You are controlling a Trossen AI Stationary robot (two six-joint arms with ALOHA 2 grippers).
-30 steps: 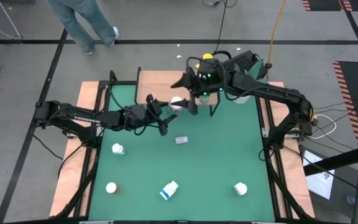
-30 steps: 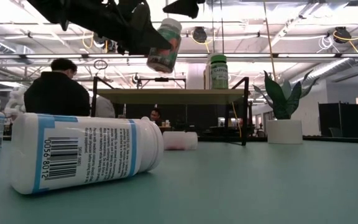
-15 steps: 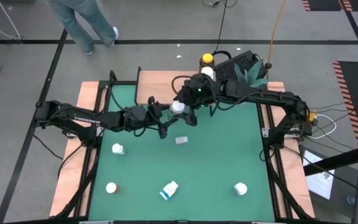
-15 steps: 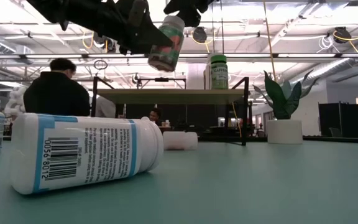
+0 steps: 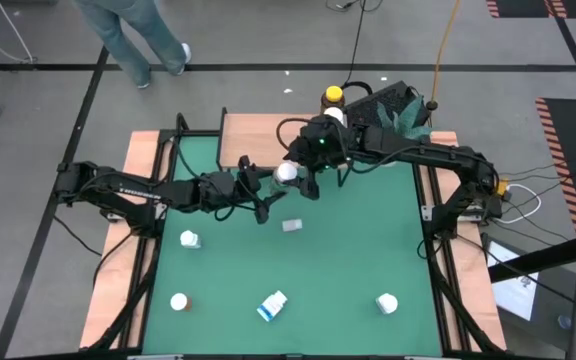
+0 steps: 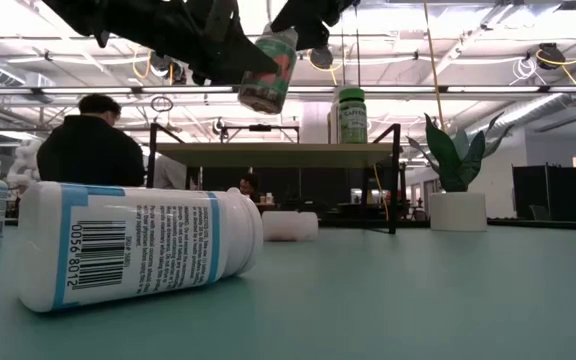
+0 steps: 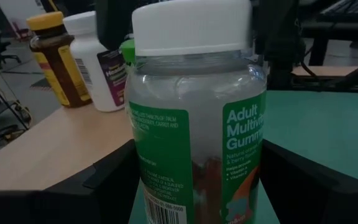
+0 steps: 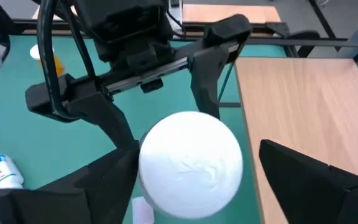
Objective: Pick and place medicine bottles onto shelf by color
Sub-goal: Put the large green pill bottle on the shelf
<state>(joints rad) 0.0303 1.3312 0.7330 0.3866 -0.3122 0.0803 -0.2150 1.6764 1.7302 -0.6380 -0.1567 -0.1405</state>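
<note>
A clear medicine bottle [image 7: 194, 124] with a green label and a white cap hangs in the air near the table's far middle, in front of the shelf [image 5: 253, 140]. My left gripper [image 5: 266, 192] is shut on it. My right gripper [image 8: 194, 180] is open; its fingers stand on either side of the white cap [image 8: 191, 163], coming down from the far right. On the shelf stand an amber bottle [image 7: 51, 56] with a yellow cap, a white bottle [image 7: 98, 62] and a green one [image 6: 350, 115]. My left gripper pinches the bottle's lower body [image 7: 149, 180] between its two fingers, one on each side. The fingers come nearly level from the table's left. The bottle is lifted clear, cap up and leaning a little [image 6: 266, 70].
Loose bottles are on the green table: two white-capped at the left [image 5: 190, 239] [image 5: 179, 301], a blue-labelled one lying at the near middle [image 5: 273, 305], one near right [image 5: 386, 302], a small one lying mid-table [image 5: 292, 226]. A potted plant [image 5: 398, 115] stands far right. A person [image 5: 128, 30] stands beyond.
My right gripper has come away from the shelf toward the table's left and down, tipping its fingers downward, and now straddles the held bottle's cap. The bottle has stayed aloft in my left gripper.
</note>
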